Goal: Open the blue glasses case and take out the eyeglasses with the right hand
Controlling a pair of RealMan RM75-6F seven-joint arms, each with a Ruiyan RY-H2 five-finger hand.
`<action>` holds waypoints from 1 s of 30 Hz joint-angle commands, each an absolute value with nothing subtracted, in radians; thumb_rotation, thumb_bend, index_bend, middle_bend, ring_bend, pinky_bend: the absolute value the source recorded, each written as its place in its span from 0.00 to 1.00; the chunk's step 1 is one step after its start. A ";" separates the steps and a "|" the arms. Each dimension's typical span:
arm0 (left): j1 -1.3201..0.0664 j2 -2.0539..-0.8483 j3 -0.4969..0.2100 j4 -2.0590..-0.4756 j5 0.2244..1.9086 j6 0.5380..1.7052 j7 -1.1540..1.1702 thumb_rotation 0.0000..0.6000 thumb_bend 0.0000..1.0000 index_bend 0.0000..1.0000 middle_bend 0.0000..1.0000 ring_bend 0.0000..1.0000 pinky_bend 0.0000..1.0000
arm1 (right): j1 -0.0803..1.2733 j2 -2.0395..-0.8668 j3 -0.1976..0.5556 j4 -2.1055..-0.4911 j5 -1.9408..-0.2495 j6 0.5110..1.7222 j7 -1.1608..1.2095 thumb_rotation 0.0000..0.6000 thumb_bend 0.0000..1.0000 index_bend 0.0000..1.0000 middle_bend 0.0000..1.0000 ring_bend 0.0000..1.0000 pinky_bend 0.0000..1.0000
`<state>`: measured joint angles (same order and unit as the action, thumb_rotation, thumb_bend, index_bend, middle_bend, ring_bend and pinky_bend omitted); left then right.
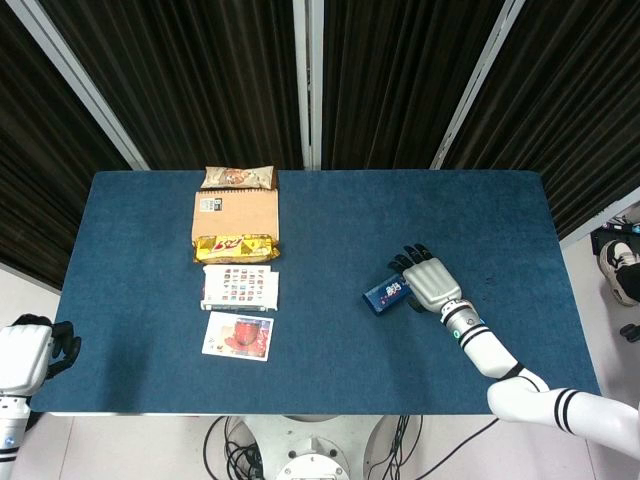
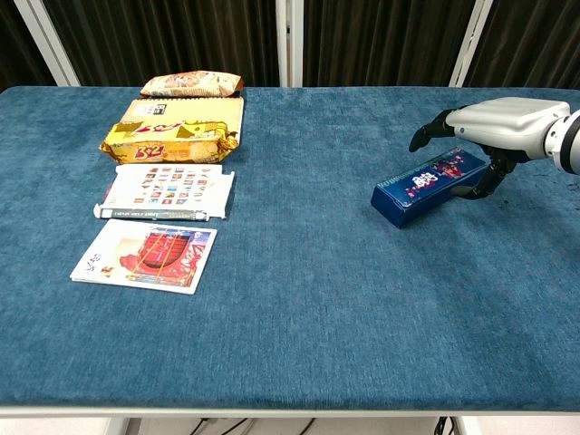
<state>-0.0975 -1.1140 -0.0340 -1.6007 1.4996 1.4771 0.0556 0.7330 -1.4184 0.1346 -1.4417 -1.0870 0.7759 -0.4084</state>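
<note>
The blue glasses case lies closed and slanted on the blue table, right of centre. My right hand hovers over the case's right end, palm down. Its fingers arch past the case's far edge and its thumb reaches down beside the near edge. The hand holds nothing, and the eyeglasses are hidden. My left hand hangs off the table's front left corner, empty, and shows only in the head view.
On the left of the table stand a snack bag, a cardboard box, a yellow packet, a printed card pack and a booklet, in a column back to front.
</note>
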 commanded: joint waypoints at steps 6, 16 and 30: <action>-0.098 -1.114 -0.034 -1.601 1.499 1.477 0.057 1.00 0.41 0.76 0.79 0.58 0.44 | 0.742 -1.421 0.124 -1.438 -1.074 0.779 -0.404 1.00 0.32 0.26 0.12 0.00 0.00; -0.098 -1.113 -0.034 -1.601 1.500 1.476 0.056 1.00 0.41 0.76 0.79 0.58 0.44 | 0.758 -1.422 0.115 -1.439 -1.045 0.776 -0.411 1.00 0.33 0.30 0.12 0.00 0.00; -0.098 -1.114 -0.034 -1.600 1.500 1.476 0.054 1.00 0.41 0.76 0.79 0.58 0.44 | 0.784 -1.433 0.106 -1.432 -1.030 0.773 -0.421 1.00 0.48 0.39 0.16 0.00 0.00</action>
